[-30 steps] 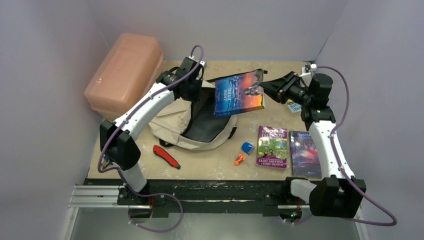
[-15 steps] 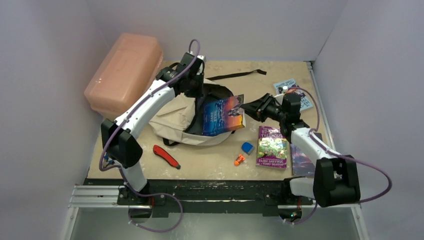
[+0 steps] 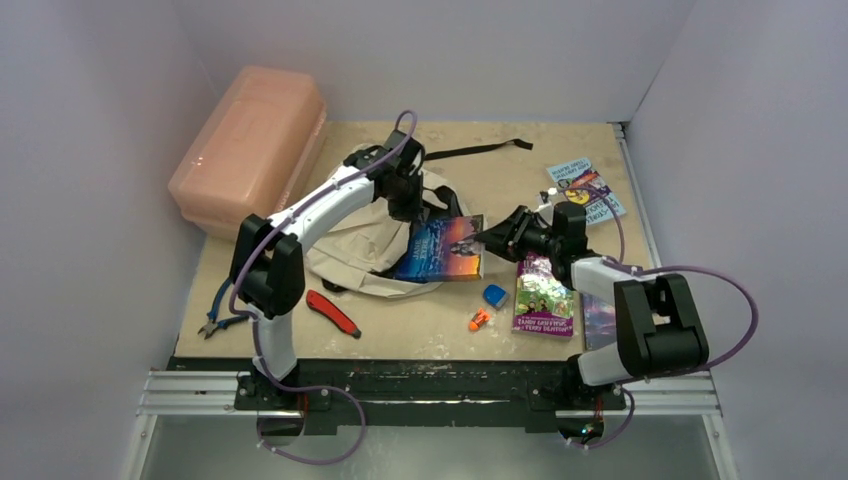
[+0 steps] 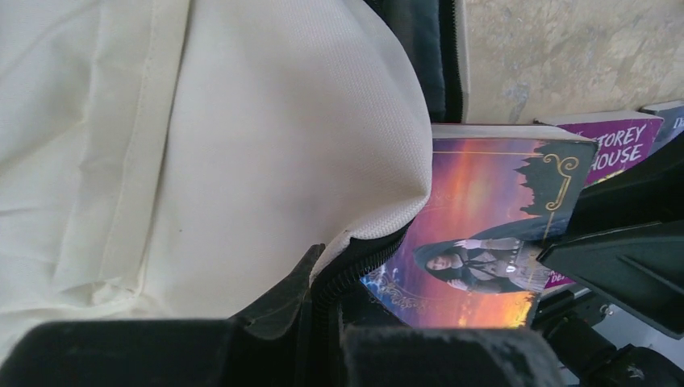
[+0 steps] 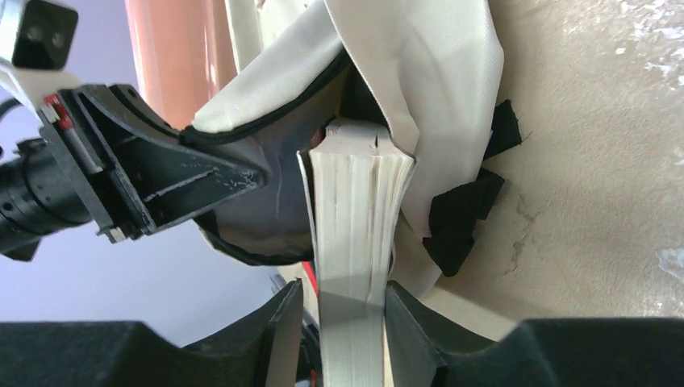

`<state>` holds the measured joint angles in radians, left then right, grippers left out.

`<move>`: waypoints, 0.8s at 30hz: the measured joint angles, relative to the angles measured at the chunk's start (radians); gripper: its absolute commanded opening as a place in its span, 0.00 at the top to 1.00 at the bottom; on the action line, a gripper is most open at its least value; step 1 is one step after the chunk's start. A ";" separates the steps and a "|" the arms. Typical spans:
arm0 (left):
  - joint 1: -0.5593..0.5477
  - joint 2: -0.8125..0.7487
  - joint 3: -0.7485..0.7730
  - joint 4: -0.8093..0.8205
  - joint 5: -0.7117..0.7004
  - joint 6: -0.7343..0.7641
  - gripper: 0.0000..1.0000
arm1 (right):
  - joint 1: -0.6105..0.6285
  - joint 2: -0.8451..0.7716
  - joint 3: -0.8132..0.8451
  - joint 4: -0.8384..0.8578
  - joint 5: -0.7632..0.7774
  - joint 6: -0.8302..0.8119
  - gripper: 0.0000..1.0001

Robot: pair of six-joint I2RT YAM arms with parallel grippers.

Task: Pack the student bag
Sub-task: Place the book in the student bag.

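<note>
The student bag (image 3: 345,245), cream fabric with black trim, lies at the middle left of the table. My left gripper (image 3: 408,205) is shut on its zipped mouth edge (image 4: 363,254) and holds the flap (image 4: 242,145) up. A paperback with a sunset cover (image 3: 440,250) slants, its left part inside the bag's mouth. My right gripper (image 3: 490,240) is at the book's right end. In the right wrist view the page block (image 5: 355,210) stands between my fingers (image 5: 343,298). The jaws are open, with a thin gap at the left finger (image 5: 286,322). The bag's opening (image 5: 274,201) gapes behind it.
A pink plastic box (image 3: 250,145) stands at the back left. A red utility knife (image 3: 332,313), pliers (image 3: 215,318), a blue eraser-like piece (image 3: 495,295) and a small orange item (image 3: 479,320) lie near the front. A purple book (image 3: 545,295) and another book (image 3: 585,190) lie on the right.
My right arm carried the sunset book down and to the left into the bag's mouth, and its jaws have loosened. My left gripper moved down and right with the bag's edge.
</note>
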<state>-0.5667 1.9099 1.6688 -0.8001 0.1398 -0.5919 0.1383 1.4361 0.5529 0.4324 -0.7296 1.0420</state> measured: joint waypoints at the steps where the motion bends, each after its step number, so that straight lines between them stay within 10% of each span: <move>1: -0.004 0.004 0.000 0.004 0.010 -0.004 1.00 | 0.002 0.007 0.000 0.005 -0.008 -0.011 0.46; 15: -0.019 0.011 -0.005 0.014 0.026 -0.021 1.00 | 0.063 0.178 0.000 0.103 -0.061 -0.066 0.33; 24: -0.019 0.011 -0.005 0.013 0.035 -0.017 1.00 | 0.075 0.340 -0.025 0.341 -0.106 0.011 0.88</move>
<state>-0.5858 1.9209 1.6638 -0.7868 0.1745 -0.6086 0.2134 1.7756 0.5282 0.7738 -0.8352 1.0531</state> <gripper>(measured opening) 0.026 0.351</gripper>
